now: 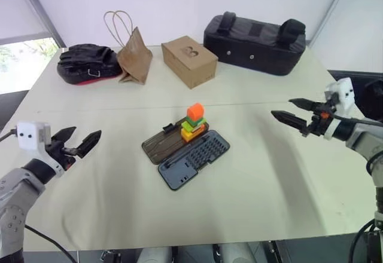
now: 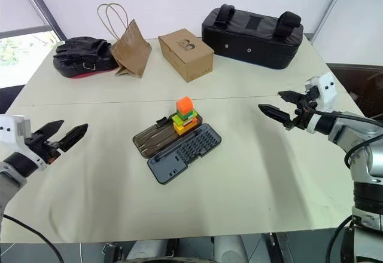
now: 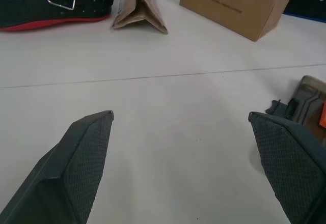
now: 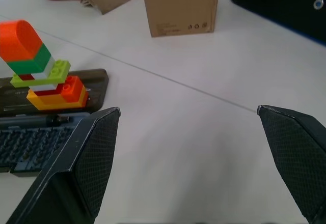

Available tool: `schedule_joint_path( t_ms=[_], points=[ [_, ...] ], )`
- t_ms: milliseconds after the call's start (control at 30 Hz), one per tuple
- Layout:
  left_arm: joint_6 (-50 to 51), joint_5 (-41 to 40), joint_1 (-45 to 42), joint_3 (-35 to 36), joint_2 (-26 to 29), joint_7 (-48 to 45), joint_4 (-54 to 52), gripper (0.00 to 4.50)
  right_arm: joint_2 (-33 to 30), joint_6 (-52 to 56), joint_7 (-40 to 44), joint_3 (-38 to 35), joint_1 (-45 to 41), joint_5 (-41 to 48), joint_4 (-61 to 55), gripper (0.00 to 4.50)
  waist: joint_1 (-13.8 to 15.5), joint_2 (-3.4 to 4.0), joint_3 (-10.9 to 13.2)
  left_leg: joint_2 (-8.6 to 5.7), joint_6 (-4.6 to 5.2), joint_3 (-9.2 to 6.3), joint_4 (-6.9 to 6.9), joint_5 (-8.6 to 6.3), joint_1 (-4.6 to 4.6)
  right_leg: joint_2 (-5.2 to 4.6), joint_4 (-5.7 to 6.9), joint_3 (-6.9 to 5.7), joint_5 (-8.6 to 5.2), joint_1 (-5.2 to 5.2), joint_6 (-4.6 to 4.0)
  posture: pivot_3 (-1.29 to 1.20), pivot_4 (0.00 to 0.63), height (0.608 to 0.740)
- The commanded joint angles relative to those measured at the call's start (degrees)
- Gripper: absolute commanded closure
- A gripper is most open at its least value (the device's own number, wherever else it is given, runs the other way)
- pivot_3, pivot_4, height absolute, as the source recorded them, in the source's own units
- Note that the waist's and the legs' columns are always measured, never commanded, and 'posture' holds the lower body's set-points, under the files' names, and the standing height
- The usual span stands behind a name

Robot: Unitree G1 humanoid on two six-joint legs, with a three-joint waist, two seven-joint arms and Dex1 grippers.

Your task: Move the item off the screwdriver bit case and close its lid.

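Both claws hang empty over the table's side edges, my left gripper (image 1: 81, 145) and right gripper (image 1: 291, 112) spread wide, well apart from the work. Near the table's (image 1: 269, 185) middle lies the screwdriver bit case (image 1: 194, 158), its lid (image 1: 163, 143) folded flat with the item (image 1: 194, 122) standing on it. Light, rigid and probably prone to separating, that stack is best pinched low across its yellow base.
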Motion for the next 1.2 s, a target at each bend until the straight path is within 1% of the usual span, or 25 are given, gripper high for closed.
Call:
schedule_joint_path(
  t_ms=[33,200,333,867,1100,1200],
  points=[
    [-2.2,0.6,-0.3,0.6,1.0,-0.8,-0.1,0.06,-0.8,-0.1,0.0,-1.2,-0.5,0.6,-1.8,0.0,0.1,0.0,0.0,-0.01,0.0,0.0,0.0,0.0,-0.01,-0.01,0.0,0.0,0.0,0.0,0.0,0.0,0.15,0.74],
    [-3.7,1.9,-1.1,-0.8,1.1,-1.2,1.2,0.06,0.0,1.3,-1.1,-1.3,1.4,1.4,-5.1,0.0,0.0,0.0,0.0,-0.01,0.0,0.0,0.0,0.0,-0.01,-0.01,0.0,0.0,0.0,0.0,0.0,0.0,0.15,0.74],
    [-4.8,2.7,-2.1,-2.7,0.9,-2.1,2.3,0.06,0.5,1.4,-1.9,0.1,3.5,0.5,-7.6,0.0,0.0,0.0,0.0,-0.01,0.0,0.0,0.0,0.0,0.0,-0.01,0.0,0.0,0.0,0.0,0.0,0.0,0.15,0.74],
    [-5.0,2.8,-4.3,-5.1,1.3,-3.3,3.5,0.06,0.2,0.5,-2.0,1.4,3.6,-0.6,-7.8,0.0,0.0,0.0,0.0,-0.01,0.0,0.0,0.0,0.0,0.0,0.0,0.0,-0.01,0.0,0.0,0.0,0.0,0.15,0.74],
    [-5.0,2.6,-6.4,-6.7,3.8,-7.1,5.1,0.06,0.1,-0.1,-0.9,2.6,3.0,-0.8,-7.3,0.0,0.0,0.0,0.0,-0.01,0.0,0.0,0.0,0.0,0.0,0.01,0.0,-0.01,0.0,0.0,0.0,0.0,0.15,0.74],
    [-2.7,0.0,-8.0,-9.6,8.5,-14.9,3.8,0.06,-1.1,-2.6,4.4,8.1,1.3,-2.8,-5.7,0.0,-0.1,0.0,0.0,-0.01,0.0,0.0,0.0,0.0,0.0,0.02,0.0,-0.01,0.0,0.0,0.0,0.0,0.15,0.74]
  ],
)
